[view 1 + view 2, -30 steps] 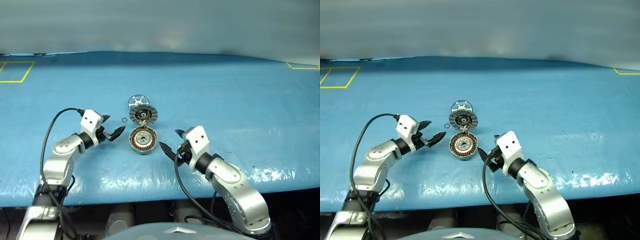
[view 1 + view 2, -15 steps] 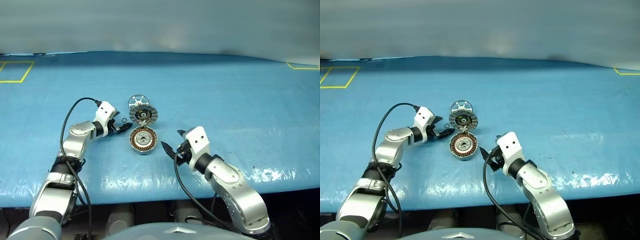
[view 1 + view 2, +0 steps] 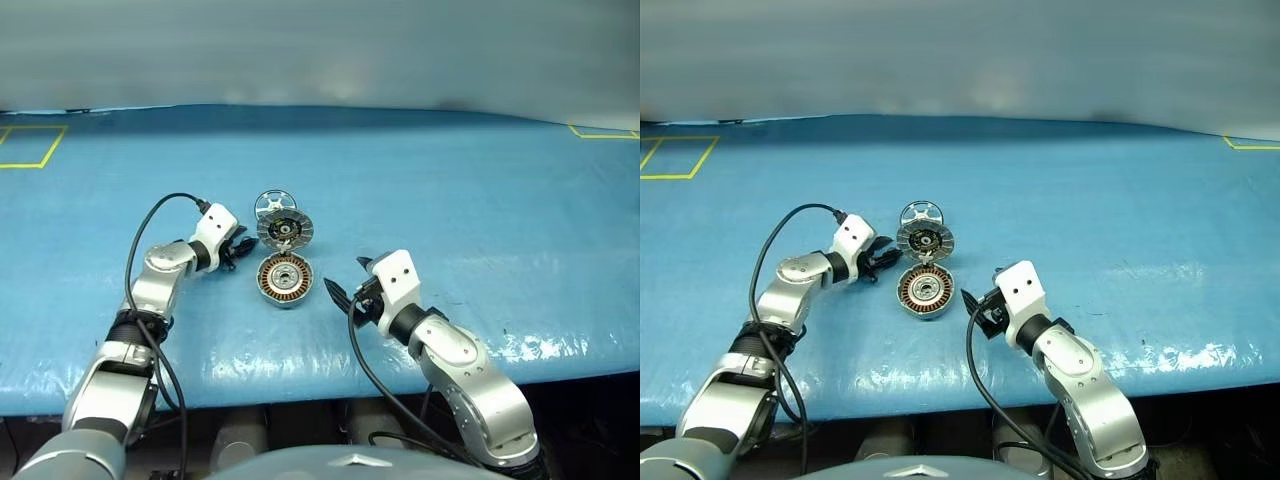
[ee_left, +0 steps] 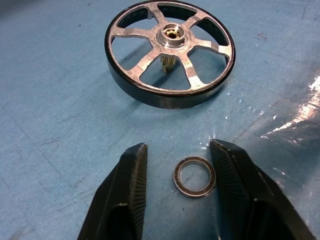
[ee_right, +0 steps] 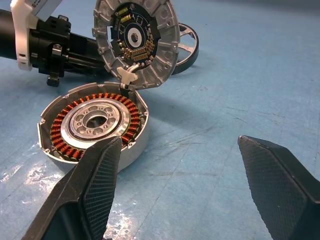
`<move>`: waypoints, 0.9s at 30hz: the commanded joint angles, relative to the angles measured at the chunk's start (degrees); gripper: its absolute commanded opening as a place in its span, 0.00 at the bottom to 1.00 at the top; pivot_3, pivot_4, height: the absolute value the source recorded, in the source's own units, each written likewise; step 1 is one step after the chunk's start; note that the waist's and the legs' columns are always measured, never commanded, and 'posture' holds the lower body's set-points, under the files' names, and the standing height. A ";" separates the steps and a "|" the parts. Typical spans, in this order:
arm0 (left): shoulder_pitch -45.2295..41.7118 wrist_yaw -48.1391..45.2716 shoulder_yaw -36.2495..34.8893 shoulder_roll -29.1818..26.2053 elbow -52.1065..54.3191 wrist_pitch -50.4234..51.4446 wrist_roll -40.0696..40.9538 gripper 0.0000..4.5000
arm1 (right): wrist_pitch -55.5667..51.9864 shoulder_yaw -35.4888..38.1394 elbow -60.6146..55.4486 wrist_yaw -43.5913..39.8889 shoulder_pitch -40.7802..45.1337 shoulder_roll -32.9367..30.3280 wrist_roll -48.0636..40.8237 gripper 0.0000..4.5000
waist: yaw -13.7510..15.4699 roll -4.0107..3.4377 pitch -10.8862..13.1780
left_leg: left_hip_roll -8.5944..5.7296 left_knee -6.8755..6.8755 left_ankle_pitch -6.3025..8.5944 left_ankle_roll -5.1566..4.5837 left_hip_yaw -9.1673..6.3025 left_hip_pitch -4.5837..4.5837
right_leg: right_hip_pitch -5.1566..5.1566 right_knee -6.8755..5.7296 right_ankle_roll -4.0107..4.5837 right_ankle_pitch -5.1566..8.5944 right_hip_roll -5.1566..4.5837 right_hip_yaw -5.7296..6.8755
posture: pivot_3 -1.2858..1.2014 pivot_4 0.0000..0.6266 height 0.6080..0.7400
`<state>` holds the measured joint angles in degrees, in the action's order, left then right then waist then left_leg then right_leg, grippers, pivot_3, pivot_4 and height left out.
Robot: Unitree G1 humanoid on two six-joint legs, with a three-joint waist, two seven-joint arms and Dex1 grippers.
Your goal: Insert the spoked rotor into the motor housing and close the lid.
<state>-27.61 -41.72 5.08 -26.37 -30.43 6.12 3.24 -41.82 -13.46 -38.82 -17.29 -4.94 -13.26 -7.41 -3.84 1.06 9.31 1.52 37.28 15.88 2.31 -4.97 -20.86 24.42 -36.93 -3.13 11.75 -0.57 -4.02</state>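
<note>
Spoked rotor [image 3: 272, 202] lies on the blue table [image 3: 480, 200], behind the propped-up lid [image 3: 284, 229] and motor housing [image 3: 285, 279]. Left wrist view: left tool [image 4: 176, 159] straddles a small ring [image 4: 194, 177], fingers apart. Right wrist view: right tool [image 5: 177, 150] spread wide, empty, near housing.

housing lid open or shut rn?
Open. The lid stands tilted up behind the motor housing, dark inner face showing; the copper windings are exposed, and the spoked rotor lies apart on the table.
</note>
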 commanded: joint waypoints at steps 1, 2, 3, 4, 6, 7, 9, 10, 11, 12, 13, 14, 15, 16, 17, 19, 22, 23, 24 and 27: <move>4.63 0.17 -0.76 -1.32 2.78 3.26 -0.01 0.14 | -0.10 0.75 -1.35 0.49 0.75 -0.02 -0.67 0.86 | -0.08 -0.01 -0.01 | 0.01 0.00 0.00 0.00 0.00 0.01 | 0.00 0.00 0.00 0.00 0.00 -0.01 | 0.52 0.24 1.00; 6.29 0.09 -0.86 -1.58 4.77 4.26 0.18 0.14 | -0.21 0.82 -1.38 0.53 0.69 -0.15 -0.62 0.86 | -0.11 -0.01 -0.02 | 0.01 0.00 0.00 0.00 0.00 0.02 | -0.01 0.00 0.00 0.00 0.00 -0.01 | 0.52 0.24 1.00; 7.87 0.04 -0.95 -1.85 6.79 5.24 0.33 0.14 | -0.30 0.89 -1.43 0.53 0.66 -0.24 -0.63 0.86 | -0.17 -0.03 -0.03 | 0.01 -0.02 0.00 0.00 0.01 0.03 | -0.01 0.00 0.00 0.00 0.00 -0.01 | 0.52 0.24 1.00; 9.67 -0.17 -1.11 -2.24 9.19 6.42 0.65 0.14 | -0.43 0.92 -1.48 0.58 0.63 -0.29 -0.62 0.86 | -0.13 -0.06 -0.05 | 0.01 -0.03 0.00 0.00 0.03 0.05 | -0.02 0.00 0.01 0.00 0.00 -0.05 | 0.52 0.24 1.00; 13.10 -1.47 -1.05 -3.41 14.04 8.65 1.45 0.14 | -0.67 0.90 -1.63 0.66 0.57 -0.39 -0.66 0.86 | -0.12 -0.06 -0.06 | 0.01 -0.05 0.00 0.00 0.04 0.07 | -0.03 0.01 0.01 0.01 0.00 -0.05 | 0.52 0.24 1.00; 14.82 -2.66 -0.69 -4.36 16.81 9.74 1.87 0.14 | -0.81 0.89 -1.75 0.66 0.52 -0.44 -0.69 0.86 | -0.08 -0.07 -0.07 | 0.02 -0.06 0.00 0.00 0.04 0.08 | -0.03 0.01 0.02 0.01 0.00 -0.05 | 0.52 0.24 1.00; 18.30 -5.32 -0.02 -6.61 23.34 12.07 3.06 0.14 | -1.17 0.79 -1.94 0.54 0.47 -0.58 -0.84 0.86 | -0.08 -0.09 -0.08 | 0.02 -0.06 0.00 0.00 0.04 0.09 | -0.03 0.00 0.04 0.02 0.00 -0.05 | 0.52 0.24 1.00; 19.73 -6.51 -0.01 -7.63 26.77 13.22 3.95 0.14 | -1.34 0.68 -1.95 0.44 0.51 -0.64 -0.94 0.86 | -0.07 -0.11 -0.09 | 0.03 -0.07 0.00 0.00 0.05 0.10 | -0.04 0.01 0.06 0.04 0.00 -0.05 | 0.52 0.24 1.00; 20.69 -7.32 -0.15 -8.34 29.56 14.40 4.88 0.14 | -1.47 0.60 -1.93 0.35 0.55 -0.67 -1.04 0.86 | -0.05 -0.11 -0.08 | 0.03 -0.08 0.01 0.00 0.06 0.11 | -0.03 0.01 0.14 0.09 -0.01 -0.06 | 0.52 0.24 1.00; 21.32 -8.01 -0.43 -8.88 32.13 15.71 6.05 0.14 | -1.57 0.54 -1.89 0.29 0.61 -0.70 -1.11 0.86 | 0.02 -0.12 -0.08 | 0.03 -0.08 0.01 0.00 0.06 0.10 | -0.03 0.01 0.17 0.11 -0.02 -0.06 | 0.52 0.24 1.00; 21.78 -8.99 -0.82 -9.45 35.35 17.18 7.73 0.14 | -1.66 0.41 -1.75 0.17 0.74 -0.76 -1.14 0.86 | 0.18 -0.11 -0.07 | 0.03 -0.08 0.01 0.00 0.07 0.10 | -0.03 0.02 0.20 0.13 -0.02 -0.06 | 0.52 0.24 1.00; 21.88 -10.07 -1.18 -9.96 38.50 18.66 9.45 0.14 | -1.74 0.26 -1.56 0.07 0.94 -0.85 -1.11 0.86 | 0.31 -0.08 -0.06 | 0.02 -0.07 0.01 0.00 0.07 0.07 | -0.03 0.02 0.26 0.16 -0.03 -0.05 | 0.52 0.24 1.00; 21.81 -10.89 -1.43 -10.34 40.95 19.88 10.79 0.14 | -1.82 0.14 -1.41 -0.01 1.10 -0.91 -1.06 0.86 | 0.39 -0.08 -0.02 | 0.03 -0.06 0.01 0.00 0.06 0.05 | -0.02 0.03 0.29 0.18 -0.03 -0.04 | 0.52 0.24 1.00; 21.01 -12.41 -1.21 -11.00 43.69 20.91 12.15 0.14 | -1.92 0.05 -1.22 -0.13 1.32 -0.96 -1.07 0.86 | 0.45 -0.04 0.02 | 0.02 -0.04 0.00 0.00 0.06 0.02 | 0.00 0.03 0.31 0.20 -0.04 -0.04 | 0.52 0.24 1.00; 20.39 -13.37 -0.99 -11.48 45.31 21.64 12.99 0.14 | -1.99 -0.01 -1.07 -0.20 1.50 -0.95 -1.08 0.86 | 0.46 0.00 0.04 | 0.02 -0.02 0.00 0.00 0.06 -0.05 | 0.05 0.02 0.32 0.20 -0.03 -0.03 | 0.52 0.24 1.00; 18.95 -15.12 -0.24 -12.31 47.54 22.54 14.12 0.14 | -2.10 -0.18 -0.84 -0.30 1.79 -1.04 -1.04 0.86 | 0.46 0.00 0.04 | 0.02 0.02 0.00 0.00 0.04 -0.14 | 0.10 0.02 0.31 0.19 -0.02 -0.02 | 0.52 0.24 1.00; 15.59 -17.86 1.20 -12.58 49.61 23.40 16.50 0.14 | -1.91 -0.72 -0.65 -0.68 2.10 -1.46 -1.05 0.86 | 0.44 0.00 0.04 | 0.01 0.02 0.00 0.00 0.04 -0.14 | 0.09 0.03 0.31 0.19 -0.02 -0.02 | 0.52 0.24 1.00; 14.61 -18.56 1.59 -12.53 49.78 23.49 17.05 0.14 | -1.77 -0.96 -0.69 -0.78 2.09 -1.65 -1.02 0.86 | 0.41 0.00 0.04 | 0.01 0.02 0.00 0.00 0.04 -0.15 | 0.10 0.04 0.30 0.19 -0.02 -0.02 | 0.52 0.24 1.00; 14.05 -18.93 1.83 -12.55 49.81 23.55 17.37 0.14 | -1.68 -1.13 -0.71 -0.81 2.08 -1.79 -1.02 0.86 | 0.30 0.00 0.05 | 0.01 0.01 0.01 0.00 0.04 -0.15 | 0.09 0.05 0.30 0.19 -0.02 -0.03 | 0.52 0.24 1.00; 11.93 -19.68 3.48 -12.41 48.42 23.09 16.66 0.14 | -1.38 -1.67 -0.92 -0.70 1.77 -2.06 -1.00 0.86 | 0.12 -0.01 0.05 | 0.02 -0.01 0.01 -0.01 0.05 -0.14 | 0.11 0.05 0.28 0.17 0.00 -0.04 | 0.52 0.24 1.00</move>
<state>-14.59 -60.61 7.91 -38.51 17.42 29.57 19.27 -44.24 -14.89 -38.34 -17.70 -3.37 -15.35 -7.75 -3.72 1.05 9.36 1.54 37.27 15.89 2.31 -4.93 -21.00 24.53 -36.88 -3.01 11.83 -0.55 -4.05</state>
